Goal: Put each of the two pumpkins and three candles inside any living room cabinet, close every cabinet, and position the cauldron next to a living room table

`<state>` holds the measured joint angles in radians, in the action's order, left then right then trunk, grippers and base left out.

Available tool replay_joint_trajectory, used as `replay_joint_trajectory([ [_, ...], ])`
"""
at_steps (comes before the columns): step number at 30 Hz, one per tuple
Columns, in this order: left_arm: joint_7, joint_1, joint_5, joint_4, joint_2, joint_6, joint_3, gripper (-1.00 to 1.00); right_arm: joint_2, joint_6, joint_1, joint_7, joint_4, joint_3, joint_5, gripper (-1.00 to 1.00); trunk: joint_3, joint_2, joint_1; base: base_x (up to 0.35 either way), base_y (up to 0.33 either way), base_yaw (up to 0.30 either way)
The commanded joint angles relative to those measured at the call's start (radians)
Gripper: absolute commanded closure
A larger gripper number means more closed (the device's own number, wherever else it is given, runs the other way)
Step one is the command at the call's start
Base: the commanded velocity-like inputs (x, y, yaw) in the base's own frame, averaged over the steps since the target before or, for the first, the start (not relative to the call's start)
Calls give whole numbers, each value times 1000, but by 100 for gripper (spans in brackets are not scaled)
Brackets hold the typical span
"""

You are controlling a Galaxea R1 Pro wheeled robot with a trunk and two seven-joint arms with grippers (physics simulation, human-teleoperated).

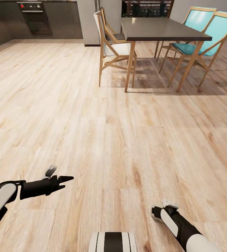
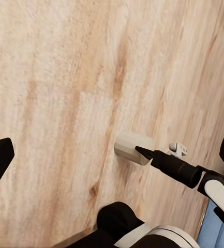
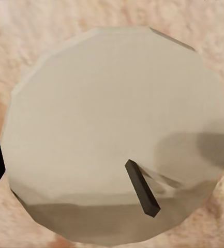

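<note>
The right gripper (image 1: 162, 210) is carrying a candle (image 3: 117, 134) clenched; left gripper (image 1: 66, 180) hanging released; dining table (image 1: 162, 29) at one o'clock; finding the cabinet probably comes next.

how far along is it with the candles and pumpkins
In hand: the right hand grips one candle, carried over wood floor near the dining table. Left hand is open, empty. Finished steps can't be judged here; stowing this candle remains.
</note>
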<state>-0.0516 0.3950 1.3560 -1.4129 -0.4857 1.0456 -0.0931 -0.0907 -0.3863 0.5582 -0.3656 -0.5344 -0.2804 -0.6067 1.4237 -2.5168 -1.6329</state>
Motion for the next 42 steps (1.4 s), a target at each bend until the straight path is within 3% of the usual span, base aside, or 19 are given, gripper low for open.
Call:
replay_joint_trajectory([
  [1,-6,1,-5,0,-1,2,-1,-100,-1,0,0,-7,-3,-9,-18,100,1,0,0,0,0,0],
  [17,-6,1,-5,0,-1,2,-1,-100,-1,0,0,-7,-2,-9,-18,100,-7,0,1,0,0,0],
  [38,-5,1,-12,0,0,2,-4,-100,-1,-1,0,-7,-5,-9,-16,100,-88,5,10,0,0,0],
  [42,19,1,-18,1,2,0,-9,-100,6,-6,0,-11,-25,-10,-16,100,-104,6,12,0,0,0],
])
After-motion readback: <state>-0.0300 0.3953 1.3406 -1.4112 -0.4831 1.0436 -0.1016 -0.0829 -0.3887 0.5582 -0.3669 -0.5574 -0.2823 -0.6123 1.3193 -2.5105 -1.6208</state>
